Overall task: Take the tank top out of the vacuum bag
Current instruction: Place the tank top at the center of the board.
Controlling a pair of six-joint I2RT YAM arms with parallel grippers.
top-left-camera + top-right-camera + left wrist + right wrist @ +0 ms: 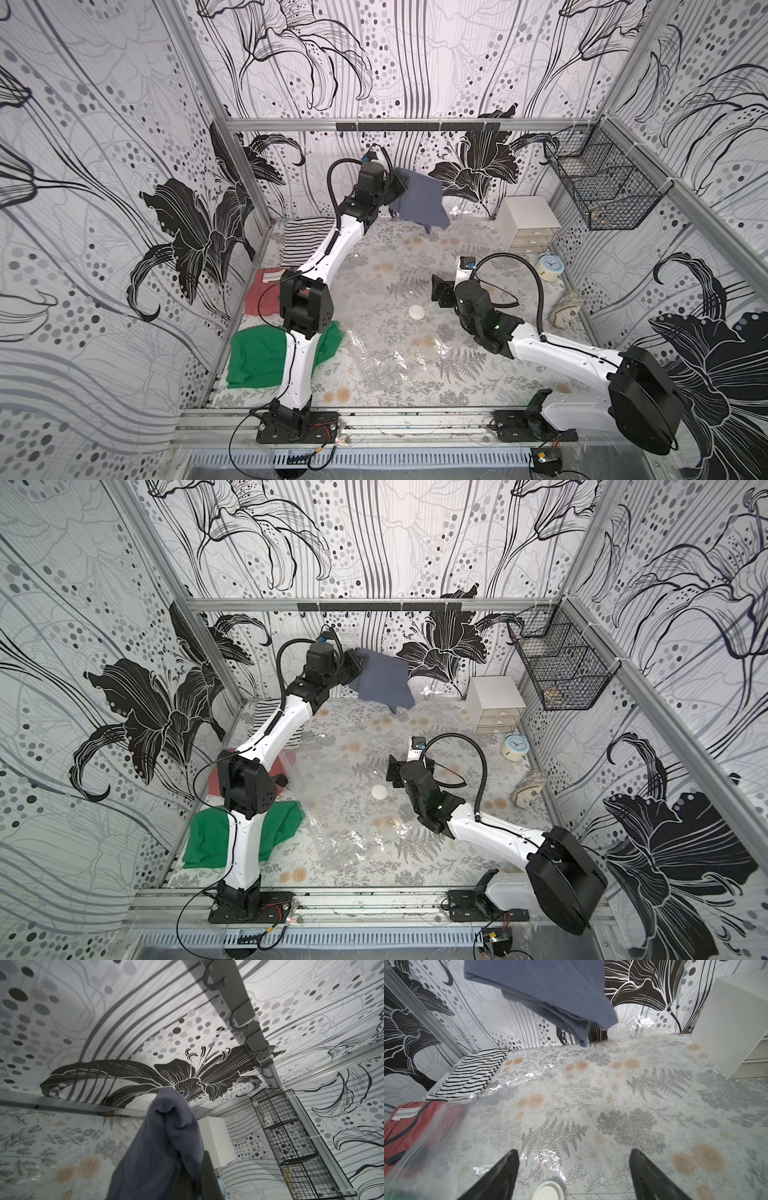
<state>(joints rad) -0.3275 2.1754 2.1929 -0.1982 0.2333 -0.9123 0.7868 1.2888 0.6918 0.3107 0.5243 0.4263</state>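
Observation:
The blue-grey tank top [422, 199] [384, 679] hangs in the air near the back wall, out of the bag, with my left gripper [399, 183] [359, 663] shut on its upper edge. In the left wrist view the cloth [166, 1147] drapes over the jaws. The clear, crinkly vacuum bag [374, 353] [345, 845] lies flat on the floral table, its white valve disc [417, 311] [549, 1190] facing up. My right gripper [436, 289] [574, 1159] hovers open well above the bag beside the valve, with nothing between its fingers.
Along the left edge lie a striped garment [305, 241], a red one [262, 297] and a green one [257, 361]. At the back right stand a white drawer unit [528, 224] and a blue clock [549, 267]. A wire basket [602, 187] hangs on the right wall.

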